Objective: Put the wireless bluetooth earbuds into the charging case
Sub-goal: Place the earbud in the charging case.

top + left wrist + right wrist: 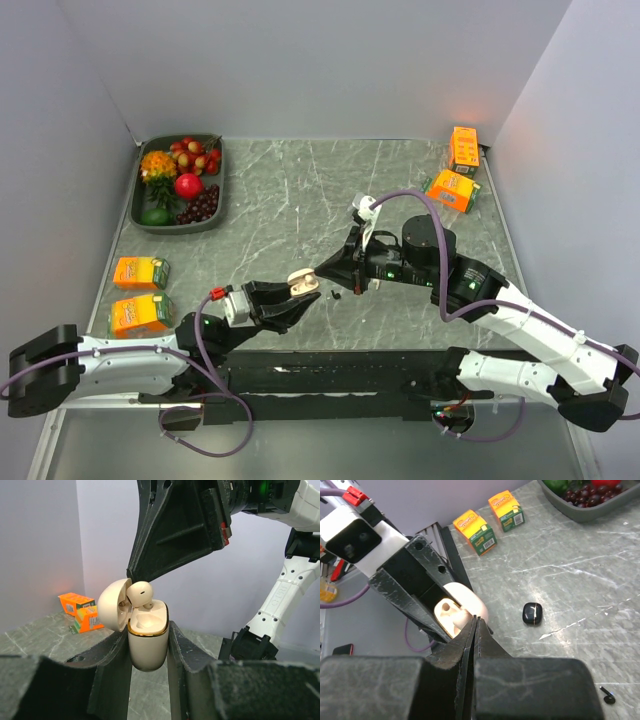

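The left gripper [148, 627] clamps the cream charging case [147, 647] upright with its lid open, high above the table. The right gripper [474, 620], fingers pressed together, has its tips just over a cream earbud [140, 593] at the case mouth (whether it grips the earbud, I cannot tell). A black piece [532, 614] and a tinier black piece [607, 696] lie apart on the grey marble table [300, 190], with open stone beyond them. Pale walls stand behind and at both sides.

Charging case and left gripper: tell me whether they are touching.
Touching. The left wrist view shows the charging case clamped between the fingers of the left gripper, both pressing against its sides.
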`<control>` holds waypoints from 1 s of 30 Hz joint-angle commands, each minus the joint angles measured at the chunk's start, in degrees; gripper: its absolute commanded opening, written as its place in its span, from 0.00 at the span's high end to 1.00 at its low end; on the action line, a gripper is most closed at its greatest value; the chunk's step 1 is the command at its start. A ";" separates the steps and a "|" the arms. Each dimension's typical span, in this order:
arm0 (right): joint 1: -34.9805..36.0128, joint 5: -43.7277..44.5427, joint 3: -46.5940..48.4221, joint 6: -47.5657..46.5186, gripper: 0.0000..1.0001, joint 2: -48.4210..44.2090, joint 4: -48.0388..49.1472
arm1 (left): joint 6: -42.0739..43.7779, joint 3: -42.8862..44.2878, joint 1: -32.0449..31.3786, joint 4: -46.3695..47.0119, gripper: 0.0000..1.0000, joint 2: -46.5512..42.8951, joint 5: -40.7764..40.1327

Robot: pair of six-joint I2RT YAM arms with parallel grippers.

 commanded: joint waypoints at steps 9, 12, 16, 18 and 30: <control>0.43 -4.97 2.34 -1.66 1.00 1.27 2.11 | -0.77 1.01 -0.23 4.42 0.99 -0.81 1.68; 0.43 -6.99 2.34 -1.75 1.00 1.44 2.72 | -0.77 1.19 -0.23 4.60 0.99 -0.46 1.95; 0.43 -8.93 2.52 -2.36 1.00 2.05 2.11 | -0.86 1.10 -0.31 4.95 0.99 -0.11 1.95; 0.52 -9.71 2.26 -2.45 1.00 1.80 2.37 | -0.77 1.19 -0.31 5.13 0.99 0.16 2.04; 0.43 -5.86 1.73 -2.45 1.00 -0.14 1.94 | -1.03 0.92 -0.32 5.31 0.99 0.16 2.12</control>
